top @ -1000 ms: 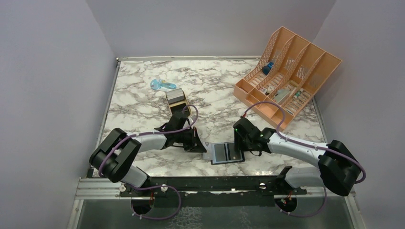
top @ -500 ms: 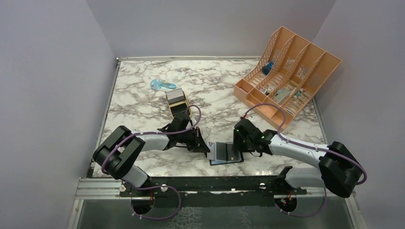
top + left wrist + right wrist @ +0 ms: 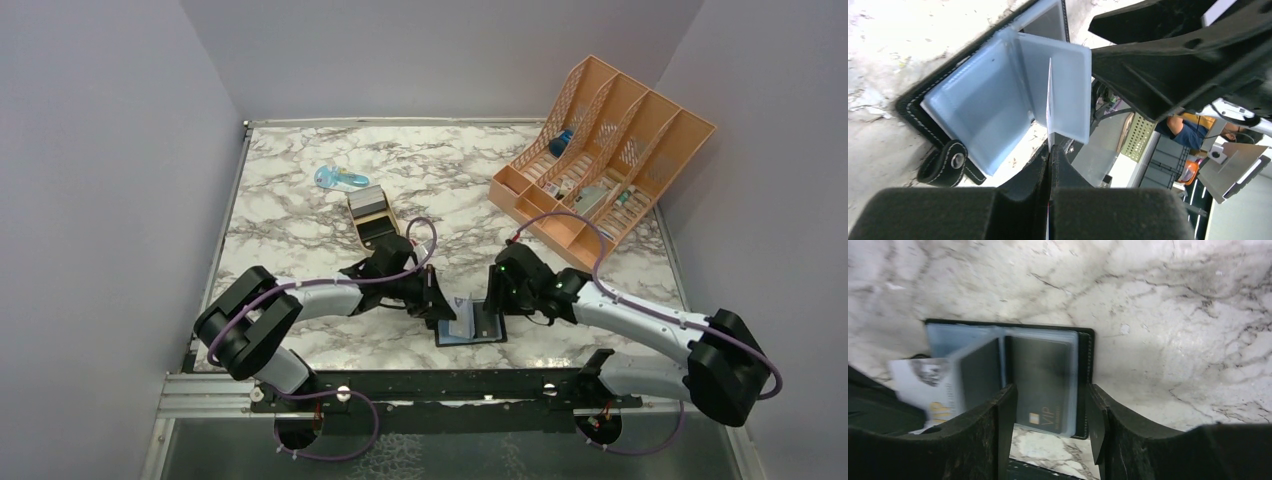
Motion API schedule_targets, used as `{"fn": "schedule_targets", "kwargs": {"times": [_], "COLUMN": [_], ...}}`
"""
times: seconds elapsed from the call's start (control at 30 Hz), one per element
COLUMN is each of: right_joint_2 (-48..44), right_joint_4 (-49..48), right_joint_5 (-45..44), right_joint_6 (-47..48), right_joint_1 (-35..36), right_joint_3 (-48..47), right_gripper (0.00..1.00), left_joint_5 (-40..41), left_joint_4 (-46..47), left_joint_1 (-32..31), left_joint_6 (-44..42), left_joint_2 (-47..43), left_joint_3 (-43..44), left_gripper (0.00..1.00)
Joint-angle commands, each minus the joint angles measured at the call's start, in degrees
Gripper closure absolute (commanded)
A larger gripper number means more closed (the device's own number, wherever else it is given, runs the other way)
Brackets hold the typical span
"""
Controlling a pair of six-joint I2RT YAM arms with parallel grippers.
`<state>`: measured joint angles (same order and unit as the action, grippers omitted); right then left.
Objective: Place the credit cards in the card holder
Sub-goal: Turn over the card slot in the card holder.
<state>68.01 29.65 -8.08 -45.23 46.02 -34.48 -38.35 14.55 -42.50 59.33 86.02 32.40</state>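
Credit card pinched edge-on in my L gripper, at open card holder; R gripper jaws half-wide over holder's right half.

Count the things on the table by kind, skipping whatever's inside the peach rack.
credit cards: 3 (two sleeved in the holder, one pinched in the left gripper)
card holder: 1
gold tin: 1
blue plastic item: 1
peach rack: 1
Total: 7
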Motion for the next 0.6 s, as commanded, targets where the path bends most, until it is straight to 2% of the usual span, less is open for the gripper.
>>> {"fn": "schedule_targets", "kwargs": {"times": [0.0, 0.3, 0.57], "right_joint_2": [-3.42, -7.87, -9.31], "right_joint_4": [1.94, 2.53, 2.66], "right_joint_5": [-0.62, 2.73, 1.16], "right_joint_6": [1.22, 1.04, 1.49], "right_joint_1": [0.12, 0.12, 0.12], "right_joint_3": [-3.63, -4.4, -3.04], "right_gripper": [0.47, 0.48, 0.57], "left_joint_5": [0.57, 1.7, 4.07], "left_joint_4": [1.45, 1.61, 0.61], "left_joint_1": [-1.51, -3.5, -3.83], "left_joint_6": [0.52, 0.21, -2.03], "left_joint_2": [0.09, 1.84, 3.76], "left_joint_3": [1.97, 3.98, 4.23], "left_gripper": [1.0, 1.0, 1.0]}}
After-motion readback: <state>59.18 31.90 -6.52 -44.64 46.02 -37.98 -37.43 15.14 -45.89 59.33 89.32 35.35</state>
